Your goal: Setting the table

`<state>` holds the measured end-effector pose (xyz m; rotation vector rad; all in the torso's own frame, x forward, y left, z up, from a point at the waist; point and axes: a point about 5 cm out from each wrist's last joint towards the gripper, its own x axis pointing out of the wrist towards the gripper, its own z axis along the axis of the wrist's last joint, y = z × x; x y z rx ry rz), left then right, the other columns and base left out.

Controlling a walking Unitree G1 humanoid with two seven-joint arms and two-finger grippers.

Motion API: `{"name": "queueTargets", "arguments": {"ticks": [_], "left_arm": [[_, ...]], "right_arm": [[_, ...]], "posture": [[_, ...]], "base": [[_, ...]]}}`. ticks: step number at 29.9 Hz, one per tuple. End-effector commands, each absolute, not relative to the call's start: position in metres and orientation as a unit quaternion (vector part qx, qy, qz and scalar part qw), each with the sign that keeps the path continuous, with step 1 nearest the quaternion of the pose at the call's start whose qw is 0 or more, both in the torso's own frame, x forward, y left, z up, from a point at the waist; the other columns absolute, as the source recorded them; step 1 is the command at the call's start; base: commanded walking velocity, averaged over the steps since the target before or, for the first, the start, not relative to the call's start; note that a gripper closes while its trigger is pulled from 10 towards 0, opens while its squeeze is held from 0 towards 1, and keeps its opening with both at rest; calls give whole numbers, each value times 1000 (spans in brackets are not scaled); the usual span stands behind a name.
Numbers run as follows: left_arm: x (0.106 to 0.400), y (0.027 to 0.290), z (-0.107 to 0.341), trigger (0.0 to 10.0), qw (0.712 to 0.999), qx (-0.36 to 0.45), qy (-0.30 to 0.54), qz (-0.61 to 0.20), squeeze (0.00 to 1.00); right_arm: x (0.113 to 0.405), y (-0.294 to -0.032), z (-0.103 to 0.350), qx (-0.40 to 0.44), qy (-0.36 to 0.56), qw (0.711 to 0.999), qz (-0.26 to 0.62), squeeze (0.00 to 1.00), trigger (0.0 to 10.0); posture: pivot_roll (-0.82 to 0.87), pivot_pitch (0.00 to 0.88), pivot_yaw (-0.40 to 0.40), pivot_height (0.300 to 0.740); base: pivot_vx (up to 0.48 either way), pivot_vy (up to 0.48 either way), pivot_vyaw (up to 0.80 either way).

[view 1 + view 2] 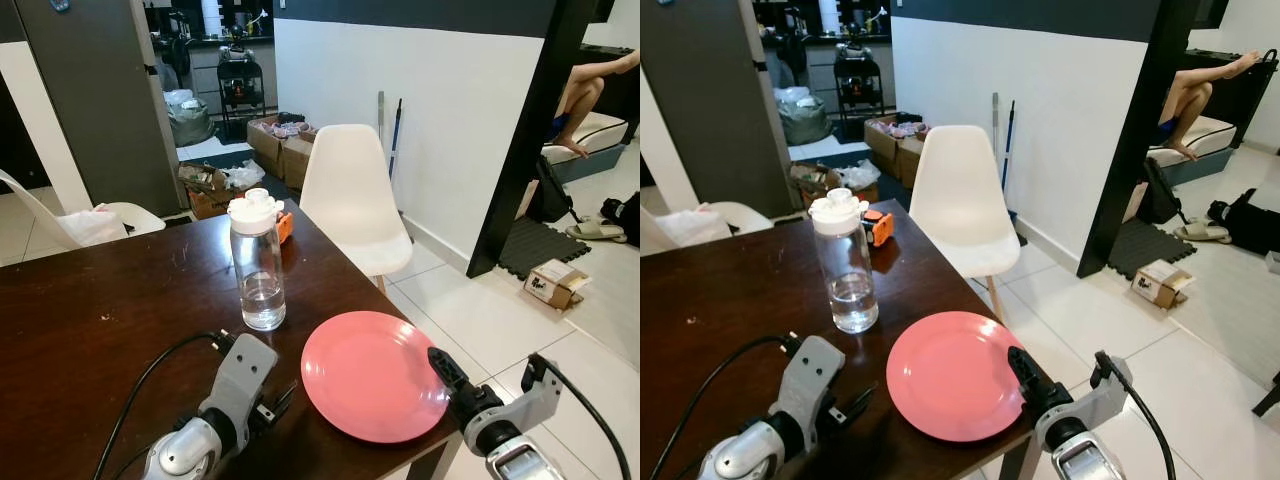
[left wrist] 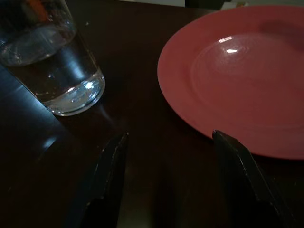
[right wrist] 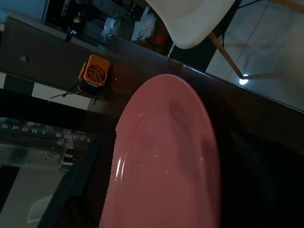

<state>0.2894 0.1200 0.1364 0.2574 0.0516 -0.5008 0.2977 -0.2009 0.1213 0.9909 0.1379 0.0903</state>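
A pink plate [image 1: 370, 375] lies flat at the front right corner of the dark wooden table [image 1: 100, 300]. A clear water bottle [image 1: 258, 265] with a white lid stands upright just behind and left of it, with a little water in it. My left gripper [image 1: 278, 398] rests low over the table left of the plate, open, with bare wood between its fingers [image 2: 111, 161]. My right gripper [image 1: 442, 362] is at the plate's right rim, beside the table edge. In the right wrist view its fingers [image 3: 83, 185] stand apart with the plate [image 3: 166, 156] between them.
A small orange device [image 1: 285, 225] lies on the table behind the bottle. A white chair [image 1: 350, 190] stands at the table's far right side, another [image 1: 90, 225] at the far left. A black pillar [image 1: 520, 150], cardboard boxes and a person's legs [image 1: 590, 90] are beyond.
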Motion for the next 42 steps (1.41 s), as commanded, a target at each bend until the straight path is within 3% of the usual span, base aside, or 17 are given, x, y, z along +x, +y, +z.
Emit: {"name": "queueTargets", "arguments": {"ticks": [1, 4, 20, 36, 39, 42], "left_arm": [[288, 124, 135, 10000, 962, 130, 32, -240, 0], [289, 124, 135, 10000, 962, 130, 30, -238, 0], [291, 124, 137, 10000, 965, 128, 23, -229, 0], [295, 129, 141, 10000, 968, 125, 18, -216, 0], [303, 145, 156, 10000, 980, 76, 6, -182, 0], [312, 187, 183, 10000, 988, -2, -4, -154, 0]], "right_arm": [[293, -202, 104, 486, 104, 868, 19, 0, 5529], [293, -202, 95, 498, 139, 856, 12, 0, 0], [280, -162, 84, 479, 248, 829, 146, 0, 0], [274, -159, 111, 462, 151, 841, 238, 0, 0], [273, -157, 113, 460, 147, 840, 249, 0, 0], [275, -158, 123, 468, 113, 834, 270, 0, 471]], "posture": [[28, 88, 100, 740], [29, 87, 100, 740], [25, 68, 87, 740], [16, 67, 101, 740], [13, 67, 102, 740], [20, 65, 103, 740]], "base": [[0, 0, 0], [0, 0, 0], [0, 0, 0], [0, 0, 0], [0, 0, 0], [0, 0, 0]]}}
